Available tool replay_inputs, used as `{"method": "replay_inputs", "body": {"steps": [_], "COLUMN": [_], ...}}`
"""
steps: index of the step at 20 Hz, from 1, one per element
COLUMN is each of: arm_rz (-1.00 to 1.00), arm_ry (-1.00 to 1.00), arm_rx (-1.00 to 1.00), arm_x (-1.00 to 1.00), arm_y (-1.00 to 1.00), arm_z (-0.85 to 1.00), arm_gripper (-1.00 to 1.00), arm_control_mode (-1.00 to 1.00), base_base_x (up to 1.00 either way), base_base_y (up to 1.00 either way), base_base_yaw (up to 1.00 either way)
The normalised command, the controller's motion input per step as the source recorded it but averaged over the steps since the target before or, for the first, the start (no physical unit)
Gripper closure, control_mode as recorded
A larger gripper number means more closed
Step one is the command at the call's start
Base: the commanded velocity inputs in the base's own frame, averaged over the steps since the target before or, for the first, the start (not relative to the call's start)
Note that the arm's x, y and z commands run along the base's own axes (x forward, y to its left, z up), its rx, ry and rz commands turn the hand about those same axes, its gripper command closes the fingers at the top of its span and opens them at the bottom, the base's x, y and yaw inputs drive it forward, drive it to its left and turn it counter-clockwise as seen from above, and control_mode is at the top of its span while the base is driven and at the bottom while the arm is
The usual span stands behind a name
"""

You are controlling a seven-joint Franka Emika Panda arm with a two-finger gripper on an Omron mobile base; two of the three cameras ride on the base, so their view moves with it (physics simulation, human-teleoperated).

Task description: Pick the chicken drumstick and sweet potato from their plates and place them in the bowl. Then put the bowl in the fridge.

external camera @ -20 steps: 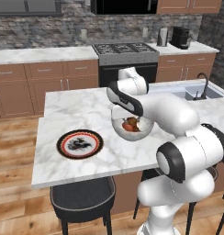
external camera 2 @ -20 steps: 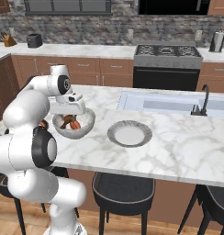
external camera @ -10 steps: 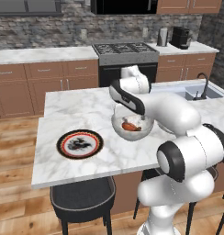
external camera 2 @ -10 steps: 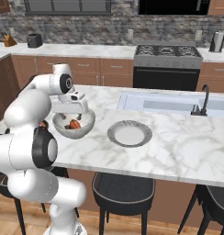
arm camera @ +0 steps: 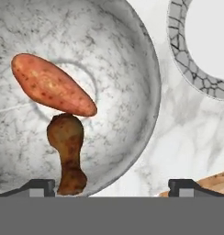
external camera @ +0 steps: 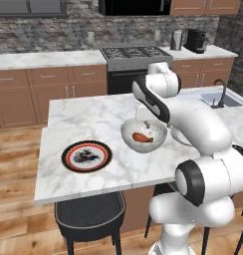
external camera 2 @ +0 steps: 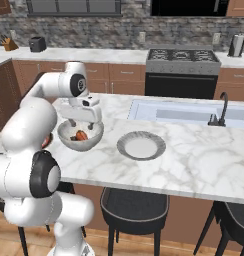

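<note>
Since a second earlier the chicken drumstick [arm camera: 52, 86] has come to rest inside the bowl [external camera: 143, 133], and the pincer [arm camera: 111, 186] has gone from narrow to spread wide, holding nothing. Bowl: deep, whitish-grey, standing at the centre of the left base view on the marble worktop [external camera: 83, 182]; in the right base view it sits at centre left, directly under the pincer. Sweet potato: orange-red, lying across the bowl's floor in the upper left of the hand view, its lower side touching the thick end of the chicken drumstick [arm camera: 67, 151]. Chicken drumstick: brown, in the lower left of the hand view, thin end towards the bottom edge, inside the bowl. Pincer: the two dark fingertips [arm camera: 38, 186] stand far apart at the bottom of the hand view, one before the bowl, the other over bare worktop. Dark plate [external camera: 86, 156] with red-orange rim: lower left of the left base view, well apart from the bowl. Light grey plate [external camera 2: 141, 145]: centre of the right base view, near the bowl; its rim shows at the upper right of the hand view.
</note>
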Motion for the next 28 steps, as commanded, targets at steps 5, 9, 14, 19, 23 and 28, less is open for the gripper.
{"method": "replay_inputs", "body": {"steps": [5, 9, 14, 19, 23, 28], "arm_rz": [-0.31, -0.32, -0.23, -0.04, 0.01, 0.03], "arm_ry": [-0.06, -0.03, 0.0, 0.0, 0.0, 0.0], "arm_rx": [0.03, 0.0, 0.0, 0.0, 0.0, 0.0], "arm_x": [-0.54, 0.11, 0.21, 0.14, 0.27, 0.36], "arm_y": [-0.19, -0.13, -0.22, -0.08, 0.03, 0.07], "arm_z": [-0.07, -0.18, -0.1, -0.22, -0.3, -0.27], "arm_gripper": [-1.0, -1.0, -1.0, -1.0, -1.0, -1.0], "arm_control_mode": [-1.0, -1.0, -1.0, -1.0, -1.0, -1.0], "base_base_x": [0.0, 0.0, 0.0, 0.0, 0.0, 0.0], "base_base_y": [0.0, 0.0, 0.0, 0.0, 0.0, 0.0], "base_base_yaw": [0.0, 0.0, 0.0, 0.0, 0.0, 0.0]}}
